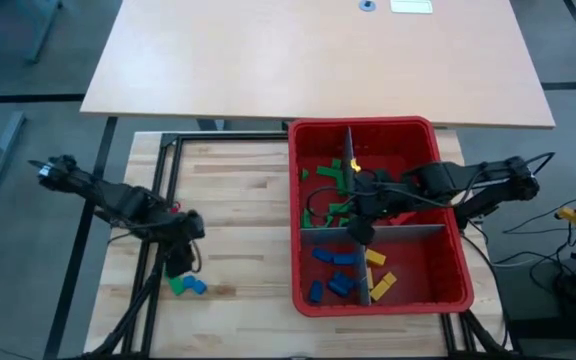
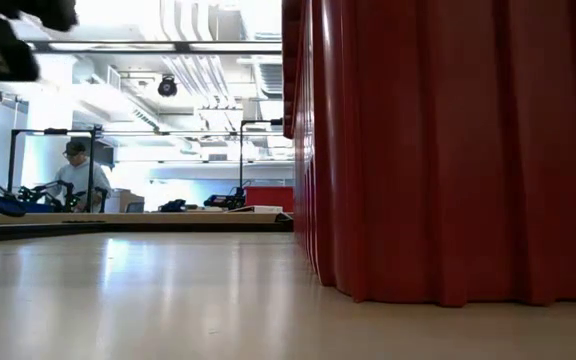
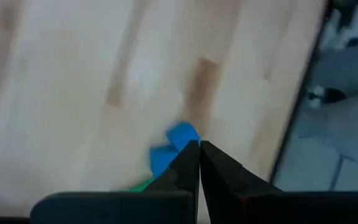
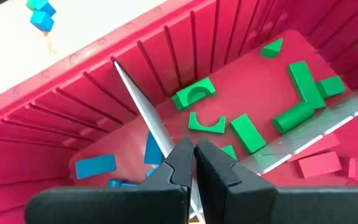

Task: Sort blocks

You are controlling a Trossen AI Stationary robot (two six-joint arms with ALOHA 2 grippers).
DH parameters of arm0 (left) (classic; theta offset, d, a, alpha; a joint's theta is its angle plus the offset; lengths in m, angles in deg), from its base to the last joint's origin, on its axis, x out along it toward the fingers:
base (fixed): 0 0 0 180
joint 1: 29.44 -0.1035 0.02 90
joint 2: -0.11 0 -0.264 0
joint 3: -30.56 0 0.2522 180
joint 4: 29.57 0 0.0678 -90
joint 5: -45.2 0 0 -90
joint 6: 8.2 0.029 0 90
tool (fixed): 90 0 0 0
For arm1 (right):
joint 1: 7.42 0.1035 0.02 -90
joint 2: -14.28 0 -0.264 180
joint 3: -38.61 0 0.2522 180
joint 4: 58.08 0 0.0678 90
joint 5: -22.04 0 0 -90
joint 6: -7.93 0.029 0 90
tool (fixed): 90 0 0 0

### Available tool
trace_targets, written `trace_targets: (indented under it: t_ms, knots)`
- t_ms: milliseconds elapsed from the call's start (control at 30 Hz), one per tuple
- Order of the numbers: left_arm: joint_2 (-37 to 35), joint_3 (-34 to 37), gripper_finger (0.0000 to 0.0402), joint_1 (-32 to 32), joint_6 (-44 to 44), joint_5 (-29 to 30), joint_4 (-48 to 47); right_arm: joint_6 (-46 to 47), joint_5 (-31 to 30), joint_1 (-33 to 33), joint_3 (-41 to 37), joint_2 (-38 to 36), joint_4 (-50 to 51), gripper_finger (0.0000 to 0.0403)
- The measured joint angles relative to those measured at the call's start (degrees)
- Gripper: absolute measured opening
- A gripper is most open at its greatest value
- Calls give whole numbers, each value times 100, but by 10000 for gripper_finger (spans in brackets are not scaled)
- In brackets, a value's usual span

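Both hands are pinched together: left hand (image 1: 181, 262) above three loose blocks (image 1: 186, 286), right hand (image 1: 360, 196) inside the red bin (image 1: 455, 250).

There are no words, numbers, labels or signs to read in any of the pictures. The red bin (image 1: 298, 200) has plain walls with nothing written on them. The blocks (image 1: 343, 258) are plain colours with no letters on them.
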Motion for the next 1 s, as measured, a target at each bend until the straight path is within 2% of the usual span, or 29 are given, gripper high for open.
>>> trace_targets:
  t_ms: [133, 233, 333, 467, 600, 700, 800, 1000]
  knots:
    - [-49, -2, 5, 609, -509, 1, 4, -55, -46, 0, 0, -55, 0, 0]
    - [54, 1, 31, 925, -765, -128, 3, -80, -48, 0, 0, -69, 2, 0]
    - [268, 53, 78, 1151, -989, -146, -7, -93, -48, 0, 0, -69, 0, 0]
    - [644, 126, 163, 1256, -1059, -147, 32, -96, -48, 0, 0, -72, 0, 0]
    - [1043, 216, 247, 1273, -863, -147, 90, -96, -48, 0, 0, -72, 0, 0]
    - [1338, 368, 292, 1284, -712, -145, 79, -96, -48, 2, 0, -72, 0, 0]
    - [1584, 532, 313, 1284, -586, -151, 72, -96, -46, 13, 0, -74, 0, 0]
    - [1819, 761, 315, 1284, -422, -155, 186, -96, -42, 15, 0, -74, 0, 0]
